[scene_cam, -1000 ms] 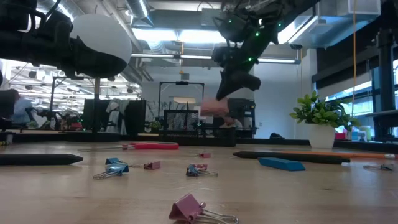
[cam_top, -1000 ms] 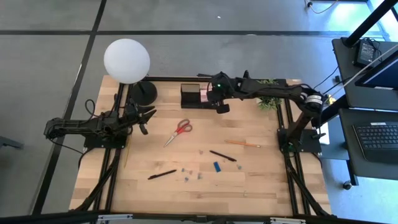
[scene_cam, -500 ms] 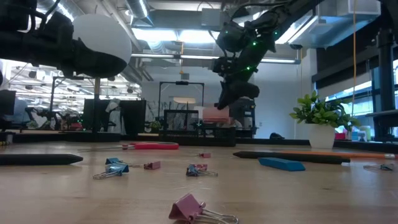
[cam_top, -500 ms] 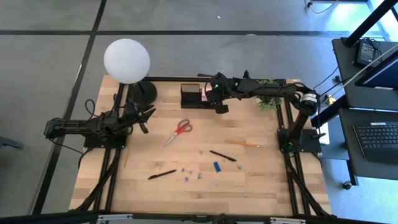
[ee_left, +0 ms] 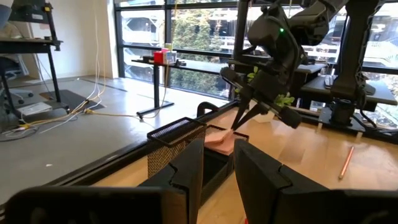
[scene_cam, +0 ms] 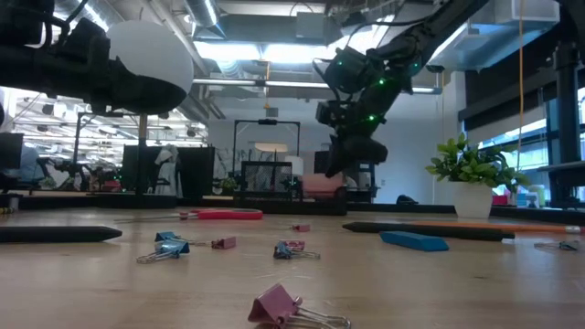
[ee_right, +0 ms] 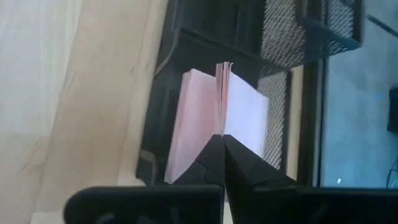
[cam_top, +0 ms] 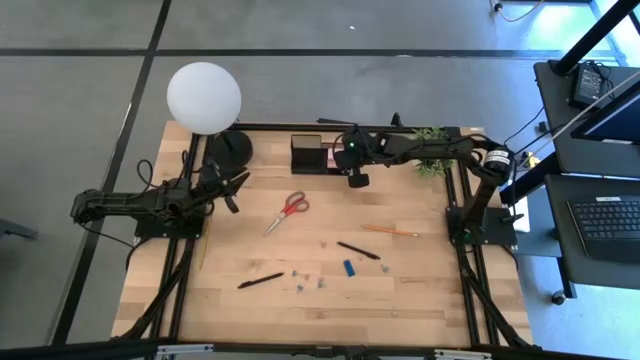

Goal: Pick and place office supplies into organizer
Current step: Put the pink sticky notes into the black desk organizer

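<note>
The black mesh organizer (cam_top: 305, 152) stands at the table's far edge. My right gripper (cam_top: 338, 158) is at its right end, shut on the pink sticky-note pad (ee_right: 186, 124); the left wrist view shows the pad (ee_left: 221, 140) low in the right compartment. My left gripper (cam_top: 238, 190) waits open near the table's left edge, touching nothing. Red-handled scissors (cam_top: 288, 212), a pencil (cam_top: 392, 231), two black pens (cam_top: 358, 250) (cam_top: 260, 281), a blue block (cam_top: 349, 268) and small clips (cam_top: 305, 280) lie flat on the wood. My right gripper pinches the pad at one edge (ee_right: 221, 127) between its two fingertips. The fingers (ee_left: 244, 112) slant down from above and from the table's right. The pad sits tilted with its lower part inside the organizer's right compartment, and its sheets fan apart beside the fingers.
A lamp with a white globe (cam_top: 205, 95) and a round black base (cam_top: 230, 150) stands left of the organizer. A small potted plant (cam_top: 432, 160) is at the far right. Binder clips (scene_cam: 292, 306) lie near the table's near edge.
My right gripper has moved down toward the organizer and a little toward the table's right, still shut on the pink pad. The pad hung clear above the organizer and now sits low in its right compartment.
</note>
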